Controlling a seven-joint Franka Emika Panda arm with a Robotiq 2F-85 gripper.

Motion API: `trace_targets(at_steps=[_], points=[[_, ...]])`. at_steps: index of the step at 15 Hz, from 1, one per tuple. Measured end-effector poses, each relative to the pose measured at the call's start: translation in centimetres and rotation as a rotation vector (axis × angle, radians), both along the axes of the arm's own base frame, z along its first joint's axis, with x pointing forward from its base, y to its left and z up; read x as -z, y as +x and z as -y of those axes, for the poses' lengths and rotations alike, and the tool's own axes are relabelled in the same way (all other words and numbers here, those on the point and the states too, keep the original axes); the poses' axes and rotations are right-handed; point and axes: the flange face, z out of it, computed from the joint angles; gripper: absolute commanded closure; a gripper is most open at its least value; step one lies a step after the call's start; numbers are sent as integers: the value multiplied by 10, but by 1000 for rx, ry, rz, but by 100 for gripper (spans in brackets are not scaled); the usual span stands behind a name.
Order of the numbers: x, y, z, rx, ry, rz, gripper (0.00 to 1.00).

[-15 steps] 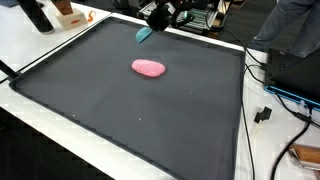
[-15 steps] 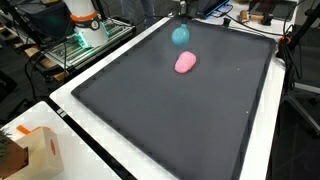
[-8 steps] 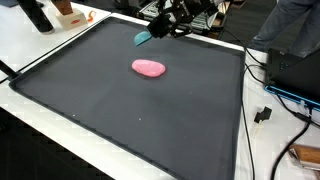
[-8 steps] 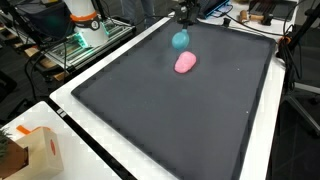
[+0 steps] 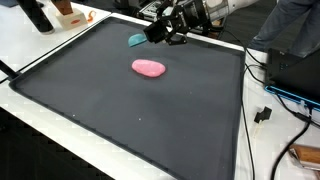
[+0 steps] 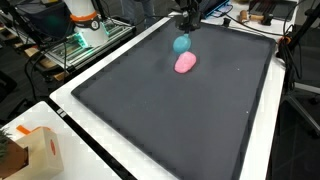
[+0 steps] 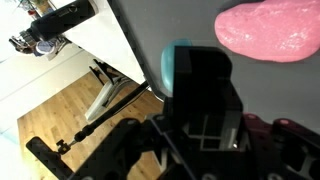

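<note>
Teal object [image 5: 136, 41] is held up over the dark table [image 5: 130, 125], beyond a pink lump [image 5: 149, 68], by the end effector [image 5: 155, 32].

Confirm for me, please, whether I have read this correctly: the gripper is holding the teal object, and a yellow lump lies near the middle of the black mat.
The colour is wrong: the lump is pink, not yellow. Both exterior views show the pink lump near the middle of the black mat, with the gripper holding the teal object.
</note>
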Motion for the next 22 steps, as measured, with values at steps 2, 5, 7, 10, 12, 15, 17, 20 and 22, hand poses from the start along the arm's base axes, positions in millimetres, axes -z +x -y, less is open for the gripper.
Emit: trace_targets(at_steps=[2,5,7,10,12,15,17,20,22], points=[[7,0,-2,13,-30,6,75],[16,0,-3,30,-66,-4,75],[21,0,-4,37,-83,-10,75],[27,1,-5,42,-94,-19,75],[30,2,-6,42,-95,-25,75],[33,5,-6,39,-97,-37,75],[32,7,-5,34,-99,-48,75],[30,12,-3,18,-93,-73,75],[28,17,-1,4,-82,-90,75]])
